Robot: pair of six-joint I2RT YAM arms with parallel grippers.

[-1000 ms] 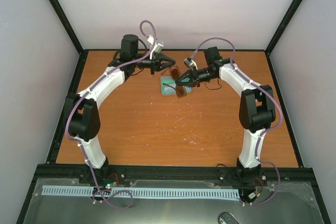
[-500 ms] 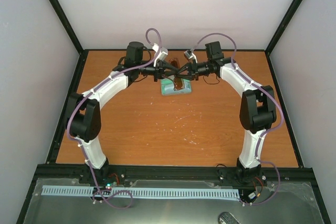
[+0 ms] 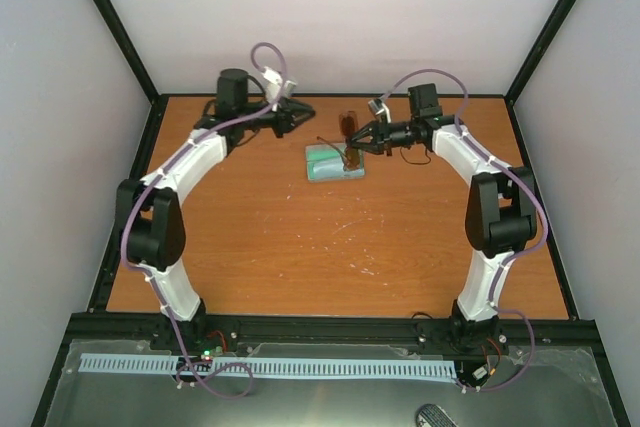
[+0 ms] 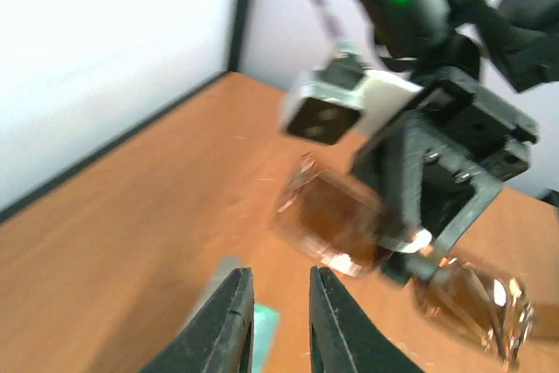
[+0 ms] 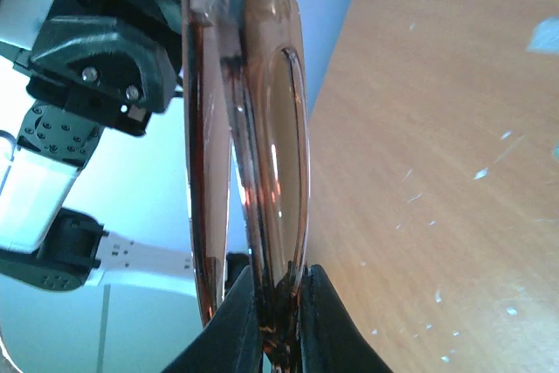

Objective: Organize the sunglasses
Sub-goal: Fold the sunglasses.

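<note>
Counting from the overhead view, I had two arms, one pair of sunglasses [image 3: 348, 125] and one open case [image 3: 325, 164] with a green lining on the orange counter [image 3: 300, 237]. The case lay at the far middle of the counter, and the sunglasses hung in the air well above its right part, not touching it.

The right gripper [image 3: 360, 139] had its fingers [image 5: 240, 321] clamped on the frame. The right wrist camera showed what the overhead could not. There the sunglasses [image 5: 272, 155] stood edge-on, rising straight up out of the right gripper [image 5: 278, 281], with a temple arm lying close alongside the lens.

The left wrist camera gave the opposite side. It showed both amber lenses of the sunglasses [image 4: 336, 224], blurred, with the right arm's fingers between them. In the same view the left gripper [image 4: 279, 272] had only a slim gap between its fingers [image 4: 229, 325] and held nothing.

Half a second before, both arms had met at the sunglasses over the case. Now the left gripper [image 3: 292, 115] had pulled back to the left, well apart from them. The right arm had the pair alone and had shifted slightly right.
</note>
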